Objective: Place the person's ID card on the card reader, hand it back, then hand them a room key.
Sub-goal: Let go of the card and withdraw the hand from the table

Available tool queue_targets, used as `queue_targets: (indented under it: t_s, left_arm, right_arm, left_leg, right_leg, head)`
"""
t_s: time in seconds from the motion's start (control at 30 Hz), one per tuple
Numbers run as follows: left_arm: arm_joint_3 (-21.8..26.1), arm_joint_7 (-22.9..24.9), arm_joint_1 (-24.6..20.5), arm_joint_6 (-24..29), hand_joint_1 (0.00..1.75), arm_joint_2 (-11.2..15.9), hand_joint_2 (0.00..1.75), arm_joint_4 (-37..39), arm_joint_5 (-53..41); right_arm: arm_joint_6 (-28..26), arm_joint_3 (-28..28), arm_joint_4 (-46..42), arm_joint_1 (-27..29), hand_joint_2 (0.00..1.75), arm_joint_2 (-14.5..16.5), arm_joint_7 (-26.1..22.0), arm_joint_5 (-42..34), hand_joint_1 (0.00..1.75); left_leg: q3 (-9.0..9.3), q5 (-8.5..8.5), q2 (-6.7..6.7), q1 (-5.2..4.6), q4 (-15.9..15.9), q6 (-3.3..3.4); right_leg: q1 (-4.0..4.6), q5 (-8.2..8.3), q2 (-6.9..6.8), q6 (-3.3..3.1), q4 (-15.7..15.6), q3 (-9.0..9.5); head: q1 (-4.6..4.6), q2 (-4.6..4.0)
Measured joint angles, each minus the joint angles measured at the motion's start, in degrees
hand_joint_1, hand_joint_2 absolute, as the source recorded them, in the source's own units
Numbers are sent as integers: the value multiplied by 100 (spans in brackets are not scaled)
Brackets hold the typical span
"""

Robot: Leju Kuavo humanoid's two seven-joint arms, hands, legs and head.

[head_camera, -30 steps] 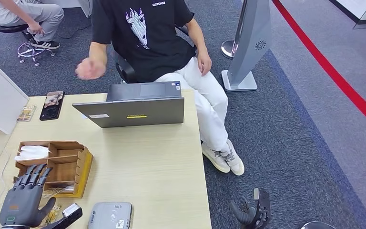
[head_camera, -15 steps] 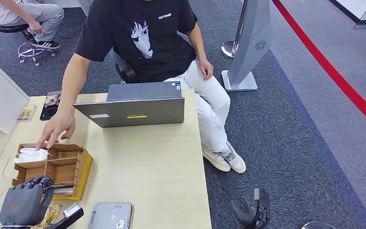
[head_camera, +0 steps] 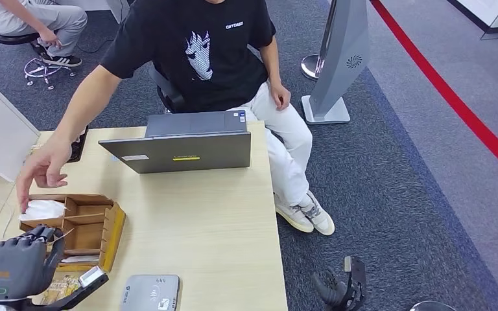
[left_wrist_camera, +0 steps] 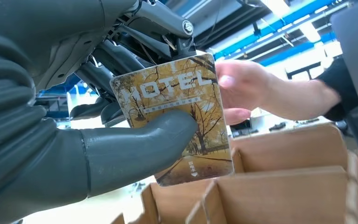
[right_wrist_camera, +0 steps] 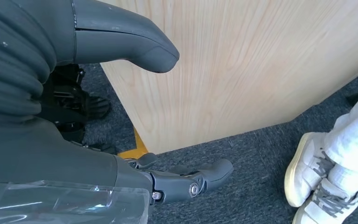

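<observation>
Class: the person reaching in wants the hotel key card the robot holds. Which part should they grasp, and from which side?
The free far edge of the key card, approached from the person's hand side: the left hand pinches the opposite edge, leaving that side bare.

laptop (head_camera: 188, 150): 1 | card reader (head_camera: 150, 293): 1 | wooden organizer (head_camera: 97, 223): 1 | persons: 2

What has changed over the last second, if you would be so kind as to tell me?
The person's hand came down from the air to the far end of the wooden organizer and now hovers beside it. The left hand closed from spread fingers and drew back; it grips the hotel key card. The laptop, card reader and right hand stayed put.
</observation>
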Motion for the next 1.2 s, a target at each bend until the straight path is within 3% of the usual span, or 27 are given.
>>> queue_targets:
  t_s: [0.37, 0.43, 0.5, 0.53, 0.57, 0.77, 0.9, 1.07, 1.2]
  left_arm:
    - [401, -218, -652, -98, 175, 99, 175, 35, 237]
    - [459, -220, -757, -116, 121, 117, 175, 68, 257]
    - [511, -220, -831, -129, 34, 131, 175, 109, 276]
    - [532, -220, -855, -134, 12, 138, 175, 128, 288]
    - [553, -220, -873, -135, 0, 143, 175, 148, 303]
    - [650, -235, -870, -36, 0, 133, 175, 206, 356]
    - [760, -338, -669, 447, 0, -8, 175, 148, 479]
    - [935, -525, -171, 1214, 0, -394, 175, -197, 820]
    - [1208, -1025, 317, 1560, 0, -880, 175, -684, 1571]
  right_arm:
    - [27, 122, 70, -29, 175, 0, -58, -21, 0]
    - [30, 150, 79, -30, 175, 0, -58, -21, 0]
    - [33, 168, 87, -30, 175, 0, -58, -21, 0]
    - [35, 174, 90, -30, 175, 0, -58, -21, 0]
    - [36, 178, 91, -30, 175, 0, -58, -21, 0]
    - [27, 229, 97, -30, 175, 0, -58, -45, 0]
    - [-11, 269, 97, -25, 175, -1, -57, -130, 0]
    - [-96, 293, 94, -13, 175, -2, -63, -265, 0]
    - [-153, 295, 66, 42, 175, -2, -87, -424, 0]
  left_leg:
    - [0, 0, -1, 1, 0, 0]
    - [0, 0, 0, 1, 0, 0]
    - [0, 0, 0, 1, 0, 0]
    - [0, 0, 0, 1, 0, 0]
    - [0, 0, 0, 1, 0, 0]
    - [-2, 0, 1, 0, 0, 0]
    - [-1, -1, 3, 0, 0, 0]
    - [-2, -2, 4, -1, 0, 2]
    - [-3, -5, 4, -2, 0, 2]
  right_leg:
    - [0, 0, 0, 0, 0, 0]
    - [0, 1, 1, -1, 0, 0]
    - [0, 1, 1, -2, 1, 0]
    - [0, 1, 1, -2, 1, 0]
    - [0, 1, 2, -2, 1, -1]
    - [0, 1, 1, -2, 1, -1]
    - [0, 1, 5, -1, 0, -1]
    - [-1, -1, 6, 0, -1, -2]
    - [-1, -2, 5, 1, -3, -2]
  head:
    - [0, 0]
    - [0, 0]
    - [-1, 0]
    - [0, 0]
    - [0, 0]
    - [1, 0]
    - [1, 0]
    - [1, 0]
    - [1, 0]
